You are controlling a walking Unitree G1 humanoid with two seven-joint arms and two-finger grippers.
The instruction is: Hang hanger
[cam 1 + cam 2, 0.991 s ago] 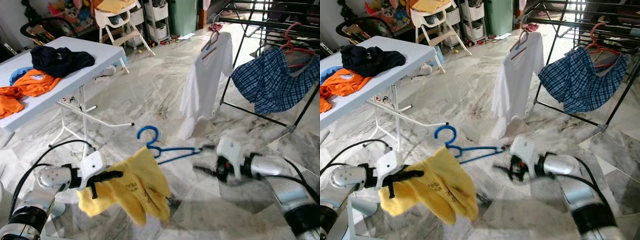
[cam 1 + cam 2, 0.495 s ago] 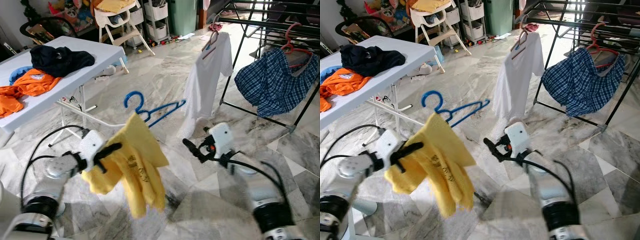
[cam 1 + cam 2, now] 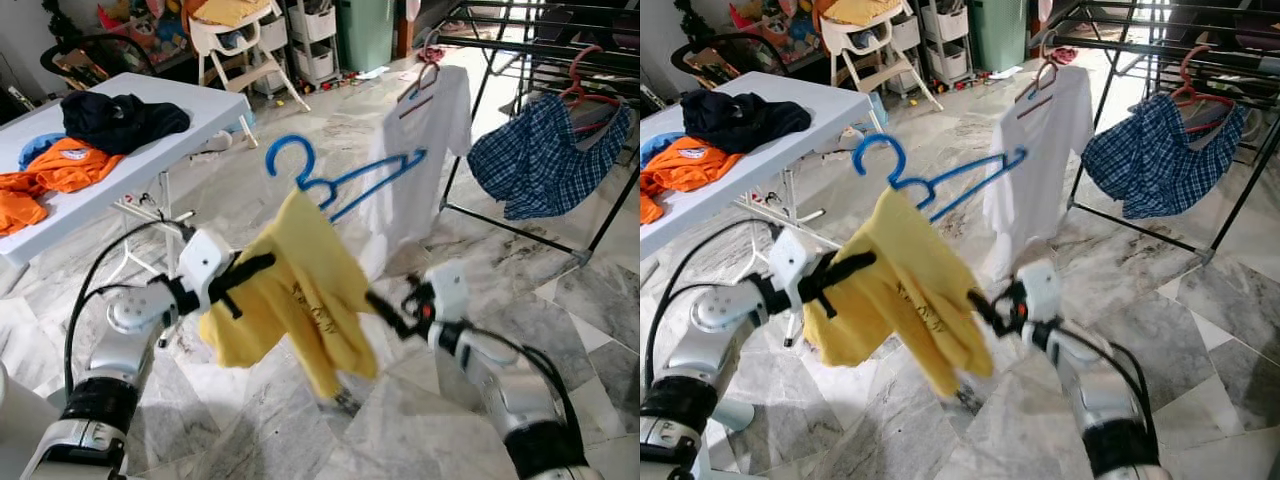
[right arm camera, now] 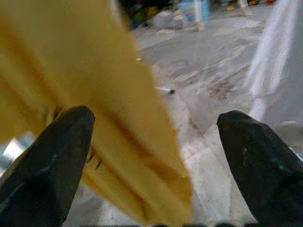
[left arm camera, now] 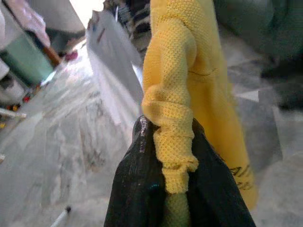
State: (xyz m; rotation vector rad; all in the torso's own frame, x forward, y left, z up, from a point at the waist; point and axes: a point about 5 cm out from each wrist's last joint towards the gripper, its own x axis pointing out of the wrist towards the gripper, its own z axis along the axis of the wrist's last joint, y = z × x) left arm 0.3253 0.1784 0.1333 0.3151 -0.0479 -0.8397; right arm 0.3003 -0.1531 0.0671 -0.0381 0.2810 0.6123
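A yellow shirt [image 3: 310, 290] hangs on a blue hanger [image 3: 345, 180] held up in front of me, the hanger's hook [image 3: 285, 155] pointing up. My left gripper [image 3: 255, 267] is shut on a bunched fold of the shirt's left side; in the left wrist view the left gripper [image 5: 168, 130] pinches the yellow cloth [image 5: 173, 94]. My right gripper [image 3: 385, 310] is open at the shirt's lower right edge. Seen from the right wrist, the right gripper [image 4: 156, 120] has its fingers [image 4: 61, 156] spread wide, with yellow cloth [image 4: 118, 118] between and ahead of them.
A black drying rack [image 3: 520, 60] stands at the back right with a white shirt [image 3: 420, 150] and a plaid shirt [image 3: 545, 155] on hangers. At the left is a white folding table [image 3: 190, 125] carrying orange and dark clothes. Marble floor lies in between.
My left gripper has lifted the yellow shirt and hanger up and to the right. My right gripper is now at the shirt's lower edge.
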